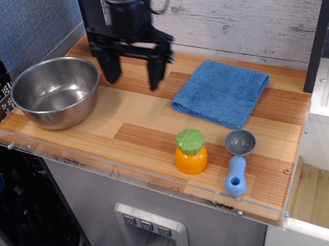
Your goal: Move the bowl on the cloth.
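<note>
Overhead, black gripper (133,71) with jaws spread wide and released, nothing between them, both fingers pointing down above the back of the wooden counter (136,135). Just left of the left finger, near but apart: steel bowl (56,91), upright, hollow and shiny inside, sitting at the counter's left end close to the clear plastic edge guard (96,157). To the right of the right finger, well clear of it: blue cloth (221,92), folded flat, lying at a slight angle near the grey plank wall (247,11). Bowl and cloth well apart, gripper between them. Nearer the front edge: orange toy fruit with green top (191,151), standing upright, and just beside it on the right a grey scoop with blue handle (238,159), handle toward the front.
</note>
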### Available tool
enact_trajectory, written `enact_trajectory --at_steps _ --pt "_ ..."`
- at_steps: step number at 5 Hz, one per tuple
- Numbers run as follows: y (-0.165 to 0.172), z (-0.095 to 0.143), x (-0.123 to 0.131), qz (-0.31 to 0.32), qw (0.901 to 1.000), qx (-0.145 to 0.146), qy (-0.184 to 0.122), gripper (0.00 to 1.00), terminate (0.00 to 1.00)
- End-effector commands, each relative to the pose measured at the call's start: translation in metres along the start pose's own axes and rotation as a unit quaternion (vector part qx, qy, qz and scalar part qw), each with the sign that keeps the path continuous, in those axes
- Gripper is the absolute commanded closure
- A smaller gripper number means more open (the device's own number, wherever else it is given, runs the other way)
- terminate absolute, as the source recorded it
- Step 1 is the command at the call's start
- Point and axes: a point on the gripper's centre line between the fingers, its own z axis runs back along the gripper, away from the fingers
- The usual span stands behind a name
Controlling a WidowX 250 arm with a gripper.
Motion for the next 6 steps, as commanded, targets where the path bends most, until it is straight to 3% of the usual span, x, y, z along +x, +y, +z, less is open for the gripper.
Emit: enact_trajectory --at_steps 1,6 --pt "0.036 0.018 0.016 0.005 0.9995 -0.007 -0.031 0.00 0.00" --pt "0.061 -0.039 0.027 0.033 0.9960 0.059 0.059 0.00 0.00"
